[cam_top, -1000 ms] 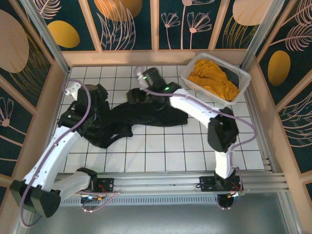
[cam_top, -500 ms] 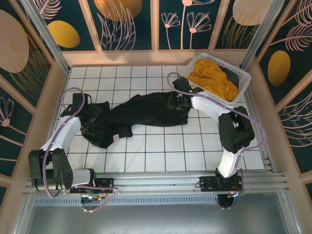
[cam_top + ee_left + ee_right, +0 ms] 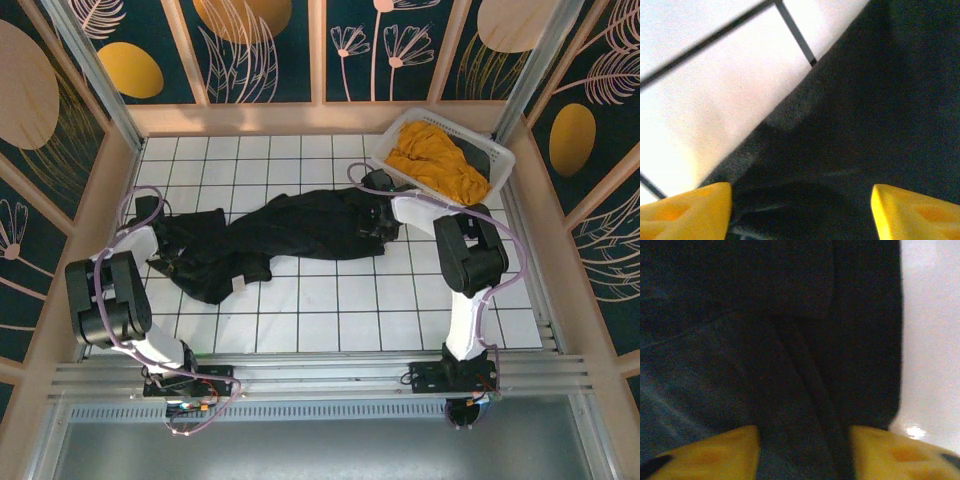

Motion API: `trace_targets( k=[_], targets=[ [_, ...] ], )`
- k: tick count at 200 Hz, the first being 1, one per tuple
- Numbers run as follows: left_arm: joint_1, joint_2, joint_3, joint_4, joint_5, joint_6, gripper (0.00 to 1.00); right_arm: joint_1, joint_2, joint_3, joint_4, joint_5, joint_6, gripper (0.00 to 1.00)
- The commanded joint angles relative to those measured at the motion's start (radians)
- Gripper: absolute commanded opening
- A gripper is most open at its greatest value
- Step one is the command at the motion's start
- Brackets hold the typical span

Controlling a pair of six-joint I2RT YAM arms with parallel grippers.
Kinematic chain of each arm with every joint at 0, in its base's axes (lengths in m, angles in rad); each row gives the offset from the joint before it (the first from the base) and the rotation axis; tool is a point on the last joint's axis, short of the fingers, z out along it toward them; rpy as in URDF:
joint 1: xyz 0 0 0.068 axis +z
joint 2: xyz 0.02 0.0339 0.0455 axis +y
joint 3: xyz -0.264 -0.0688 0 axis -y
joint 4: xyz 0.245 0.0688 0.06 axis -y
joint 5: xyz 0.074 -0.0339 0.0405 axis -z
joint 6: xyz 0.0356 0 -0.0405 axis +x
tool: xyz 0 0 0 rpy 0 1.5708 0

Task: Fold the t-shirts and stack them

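Black t-shirt (image 3: 290, 235) lies under left gripper (image 3: 801, 200), wide open, and right gripper (image 3: 802, 440), half open.

The top view is evenly lit and sharp, with only soft shadows beside the black t-shirt (image 3: 290, 228). In the left wrist view the tiled floor (image 3: 705, 100) left of the shirt is overexposed and everything is blurred. The right wrist view is dim and soft, with a small glare on the floor right of the shirt.

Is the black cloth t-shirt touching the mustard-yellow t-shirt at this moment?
Apart. The top view shows the mustard-yellow cloth t-shirt inside the white plastic lattice basket, while the black cloth t-shirt lies on the tiles outside it.
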Motion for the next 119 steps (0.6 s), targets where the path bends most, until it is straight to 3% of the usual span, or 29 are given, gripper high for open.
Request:
trace_targets(
  k=[1,27,61,91,119],
  targets=[
    [0.003,0.033,0.005,0.063,0.054,0.005,0.6,0.001,0.035,-0.008,-0.044,-0.036,-0.005,0.34],
    [0.002,0.025,0.004,0.047,0.006,0.028,0.46,0.001,-0.014,-0.096,-0.063,-0.02,-0.005,0.0],
    [0.002,0.015,0.016,0.006,-0.053,0.092,0.43,0.015,-0.19,-0.278,-0.113,-0.041,-0.002,0.0],
    [0.002,-0.017,0.014,-0.009,-0.076,0.117,0.26,0.031,-0.384,-0.358,-0.2,-0.034,0.022,0.0],
    [0.002,-0.068,0.012,-0.021,-0.035,0.117,0.3,0.007,-0.47,-0.34,-0.193,-0.009,0.033,0.0]
  ],
)
